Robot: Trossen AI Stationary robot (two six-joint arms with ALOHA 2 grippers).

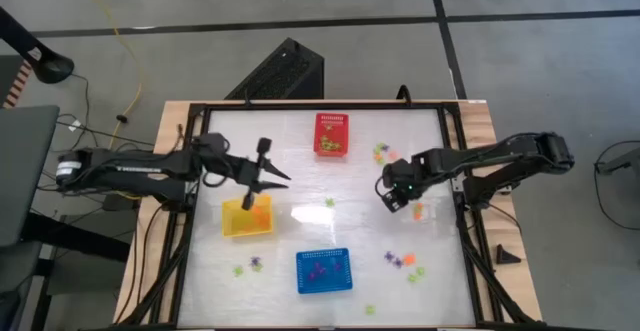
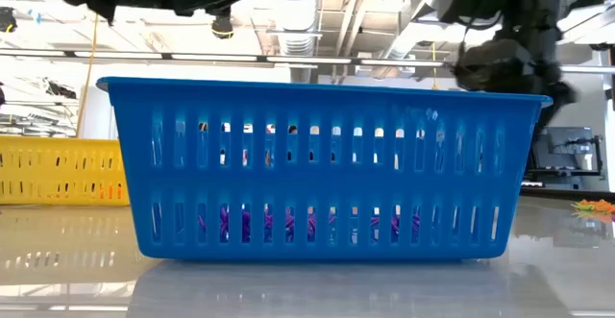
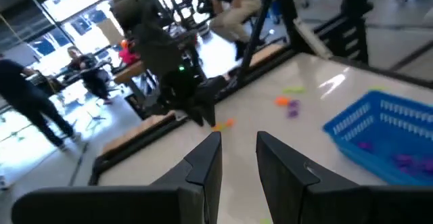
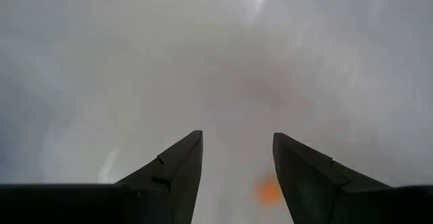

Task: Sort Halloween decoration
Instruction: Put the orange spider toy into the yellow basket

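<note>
Right gripper (image 4: pixel 237 176): I am hanging it low over the table's right side, fingers parted, gripping nothing.
Trinkets (image 1: pixel 400 261): tiny orange, purple, green bits are lying scattered on the table; an orange one (image 4: pixel 268 191) is blurring between my fingers.
Left gripper (image 1: pixel 268 179): I am hovering above the yellow basket (image 1: pixel 247 218), fingers slightly apart, empty.
Blue basket (image 1: pixel 324 271): purple pieces are lying inside.

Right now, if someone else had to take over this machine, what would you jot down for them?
Left end effector: open, empty, above the yellow basket.
Right end effector: open, empty, low over the table with an orange trinket just ahead of its fingers.
Done: purple pieces lie in the blue basket, some orange in the yellow one.
Left: loose trinkets scattered on the table, mostly on the right side. The red basket sits at the far edge.
</note>
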